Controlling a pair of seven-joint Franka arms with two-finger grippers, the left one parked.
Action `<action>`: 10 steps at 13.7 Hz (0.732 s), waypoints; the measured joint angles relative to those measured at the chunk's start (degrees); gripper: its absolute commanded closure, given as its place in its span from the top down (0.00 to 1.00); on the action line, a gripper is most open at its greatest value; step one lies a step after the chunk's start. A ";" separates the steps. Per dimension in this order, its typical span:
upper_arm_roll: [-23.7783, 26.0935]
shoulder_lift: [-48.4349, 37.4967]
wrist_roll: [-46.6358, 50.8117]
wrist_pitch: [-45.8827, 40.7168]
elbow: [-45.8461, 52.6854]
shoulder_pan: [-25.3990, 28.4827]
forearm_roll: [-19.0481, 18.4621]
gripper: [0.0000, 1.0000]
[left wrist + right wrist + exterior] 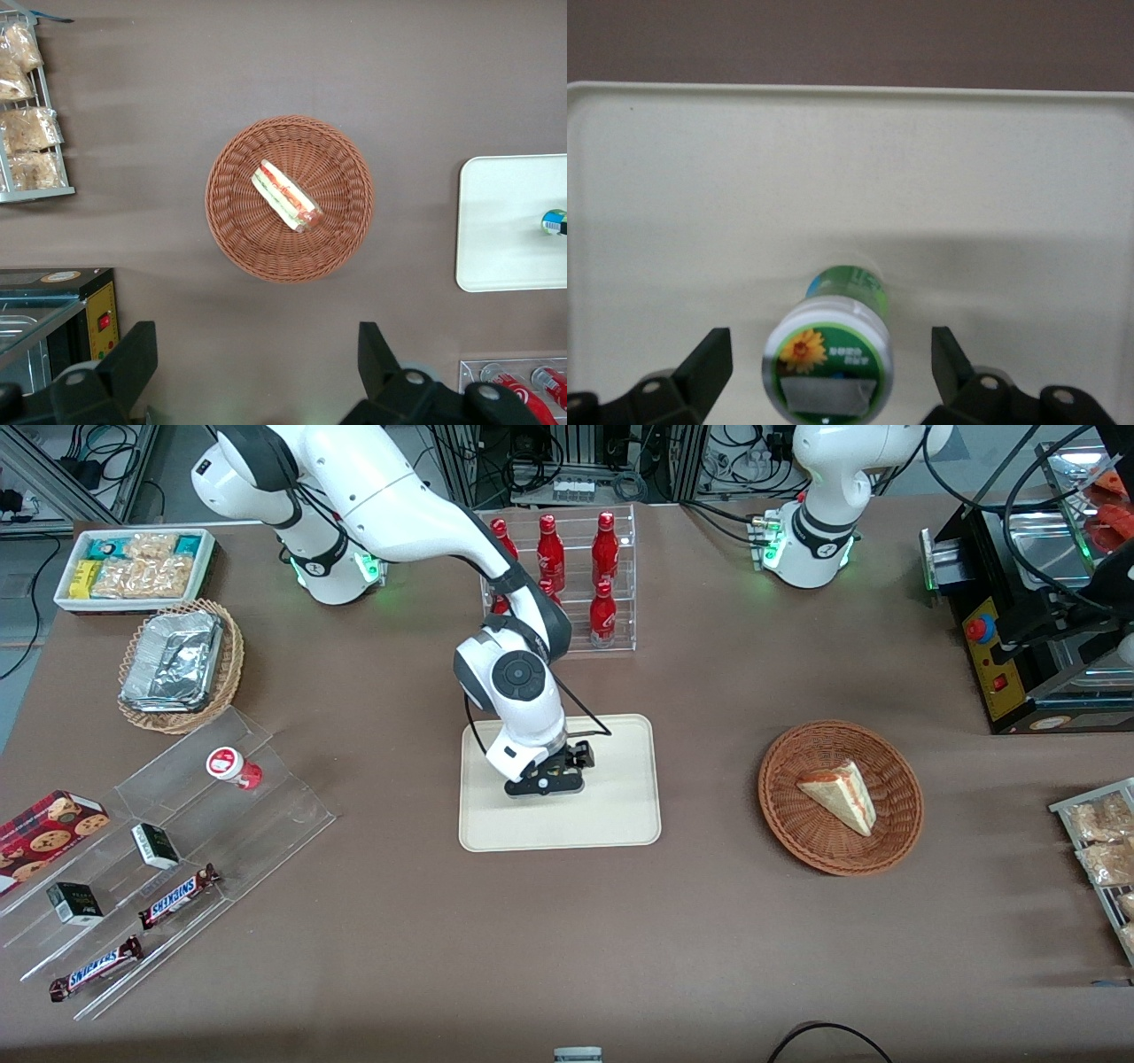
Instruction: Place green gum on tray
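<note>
Since the green gum [828, 359] already stands on the tray [656, 177] with nothing touching it, the placing looks all but done, and the step in hand is the release. The end effector [830, 345] is spread wide. Its two fingers [713, 359] flank the canister, each clearly apart from it, so it grips nothing.

In the front view the end effector [549, 779] hovers low over the tray [620, 815], a little toward nine o'clock of the tray's middle. It hides the gum from that camera. The parked arm's camera catches the gum [555, 221] as a small spot on the tray [496, 221], well inside the rim.

The canister's white lid, with its green-and-yellow flower label, faces up toward the wrist camera and the green body runs down to the tray. Its long axis is therefore roughly vertical. It may lean slightly, though that could just be the slant of the view.

My judgement is that the next move is a straight lift. The fingers should be kept apart and raised without drifting sideways, since a brush against the lid could topple so narrow a canister.

The red canister [232, 766] on the clear stand is not wanted. It lies at about nine o'clock from the tray, toward the working arm's end of the worktop [399, 939].
</note>
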 measured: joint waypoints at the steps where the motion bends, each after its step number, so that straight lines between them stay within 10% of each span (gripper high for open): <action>1: -0.16 -1.21 -0.97 -2.66 0.20 -0.16 0.00 1.00; 10: -0.70 -16.51 -7.37 -27.88 1.13 -3.61 0.00 1.00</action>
